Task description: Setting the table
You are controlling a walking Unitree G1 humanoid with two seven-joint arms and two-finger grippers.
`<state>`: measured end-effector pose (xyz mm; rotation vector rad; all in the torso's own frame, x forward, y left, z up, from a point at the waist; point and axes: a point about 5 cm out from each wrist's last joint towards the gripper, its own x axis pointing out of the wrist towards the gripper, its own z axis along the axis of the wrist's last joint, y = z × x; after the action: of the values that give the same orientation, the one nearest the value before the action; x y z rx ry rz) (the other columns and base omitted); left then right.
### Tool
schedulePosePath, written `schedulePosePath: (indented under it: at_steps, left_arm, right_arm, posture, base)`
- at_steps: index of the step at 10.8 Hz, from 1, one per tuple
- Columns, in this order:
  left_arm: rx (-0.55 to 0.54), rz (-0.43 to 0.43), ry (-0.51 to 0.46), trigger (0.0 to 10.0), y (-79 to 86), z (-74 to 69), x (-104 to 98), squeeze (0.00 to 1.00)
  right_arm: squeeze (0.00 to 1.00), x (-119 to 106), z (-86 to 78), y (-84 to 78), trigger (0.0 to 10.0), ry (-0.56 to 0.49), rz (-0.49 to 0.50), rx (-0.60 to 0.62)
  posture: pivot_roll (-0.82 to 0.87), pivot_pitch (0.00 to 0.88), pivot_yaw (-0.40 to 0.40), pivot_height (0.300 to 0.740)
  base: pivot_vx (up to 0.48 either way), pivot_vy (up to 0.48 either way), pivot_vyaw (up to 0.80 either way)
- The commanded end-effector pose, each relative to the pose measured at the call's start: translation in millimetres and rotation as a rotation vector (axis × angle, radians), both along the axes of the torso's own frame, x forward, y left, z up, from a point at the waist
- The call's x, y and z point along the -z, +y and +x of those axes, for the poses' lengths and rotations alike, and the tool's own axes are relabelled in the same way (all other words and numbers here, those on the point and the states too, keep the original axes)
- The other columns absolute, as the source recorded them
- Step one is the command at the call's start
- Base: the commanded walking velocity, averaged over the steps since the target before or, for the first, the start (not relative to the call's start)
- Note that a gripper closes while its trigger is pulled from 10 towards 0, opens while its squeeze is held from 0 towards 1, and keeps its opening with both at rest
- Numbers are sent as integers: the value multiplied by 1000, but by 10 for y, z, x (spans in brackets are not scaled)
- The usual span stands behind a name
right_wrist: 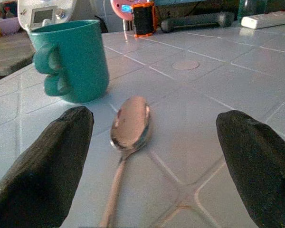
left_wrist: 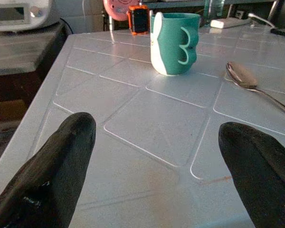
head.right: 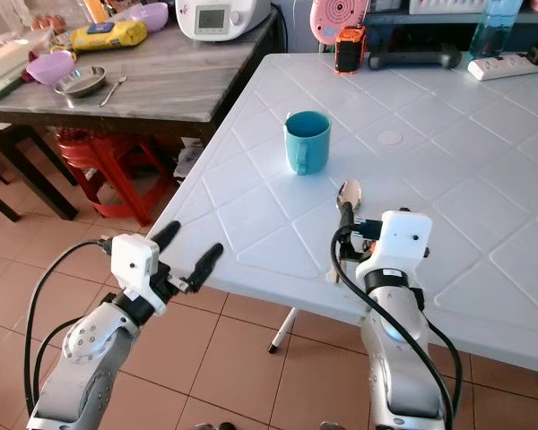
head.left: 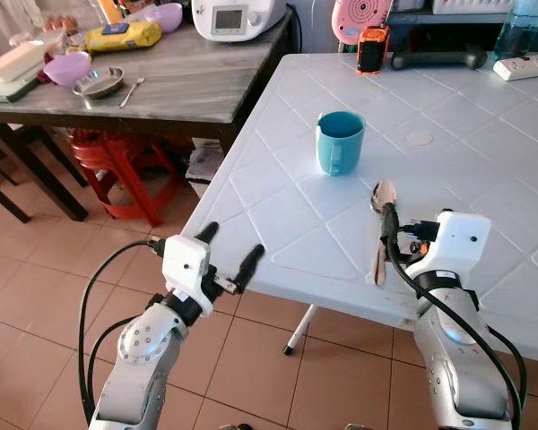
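Note:
A teal mug (head.left: 341, 141) stands upright on the white plastic table (head.left: 484, 134), handle towards me. Just nearer than the mug lies a metal spoon (head.left: 382, 199), bowl towards the mug and handle running to the table's front edge. My right gripper (head.left: 403, 235) is open low over the spoon's handle, and in the right wrist view the spoon (right_wrist: 129, 124) lies between the two spread fingers (right_wrist: 47, 161). My left gripper (head.left: 229, 246) is open at the table's front left edge, holding nothing. The left wrist view looks over the table at the mug (left_wrist: 173, 42) and the spoon (left_wrist: 244, 76).
A grey wooden table (head.left: 206, 85) at the left carries purple bowls (head.left: 67, 67), a metal bowl (head.left: 99, 82), a fork, a yellow packet and a white appliance (head.left: 238, 18). A red stool (head.left: 117, 161) stands beneath it. An orange-black device (head.left: 372, 49) and a power strip (head.left: 524, 65) sit at the white table's far side.

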<state>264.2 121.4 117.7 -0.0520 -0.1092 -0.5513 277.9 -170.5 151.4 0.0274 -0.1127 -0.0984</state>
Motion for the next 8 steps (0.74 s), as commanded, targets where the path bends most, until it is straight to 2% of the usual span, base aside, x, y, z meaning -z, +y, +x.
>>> schedulePosePath:
  at_steps: [1,5,8]
  left_arm:
    - [-5,3,-1,10000,53,-14,-7,0]
    - [158,-44,16,10000,-76,-82,-29,0]
    - [195,-58,25,10000,-112,-57,-51,0]
  right_arm:
    - [0,-11,15,67,10000,-4,9,-27]
    - [0,51,8,82,10000,28,37,-18]
    - [0,203,15,55,10000,112,32,16]
  posture:
    - [-103,115,139,740]
    - [-106,124,139,740]
    - [-109,122,142,740]
  base:
    - [0,0,0]
    - [0,0,0]
    - [0,0,0]
